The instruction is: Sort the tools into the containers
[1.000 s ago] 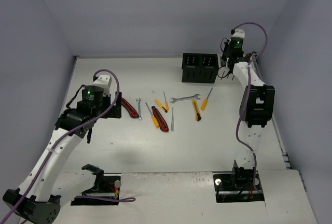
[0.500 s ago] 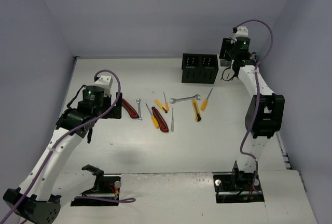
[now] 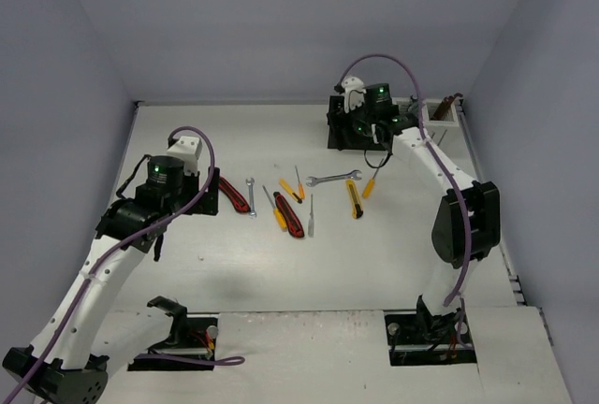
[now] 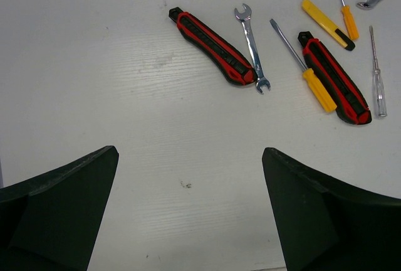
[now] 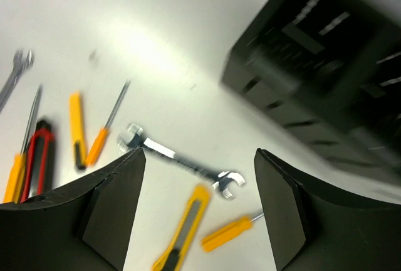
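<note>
Silver wrench (image 3: pixel 333 178) laid left-right at mid-table; screwdrivers (image 3: pixel 372 180) and knives (image 3: pixel 289 214) fanned mostly near-far. Black box (image 3: pixel 358 123) set at far edge, white box (image 3: pixel 440 112) in far right corner. Left gripper (image 4: pixel 190 152) spread wide, empty, over bare white table (image 3: pixel 374 254). Right gripper (image 5: pixel 199 153) spread, empty, between black box and wrench. Grey walls (image 3: pixel 281 30) around.

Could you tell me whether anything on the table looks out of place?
Nothing stands out: the tools lie flat in a loose scatter on the table, unsorted, and the black box stands upright near the far edge.
</note>
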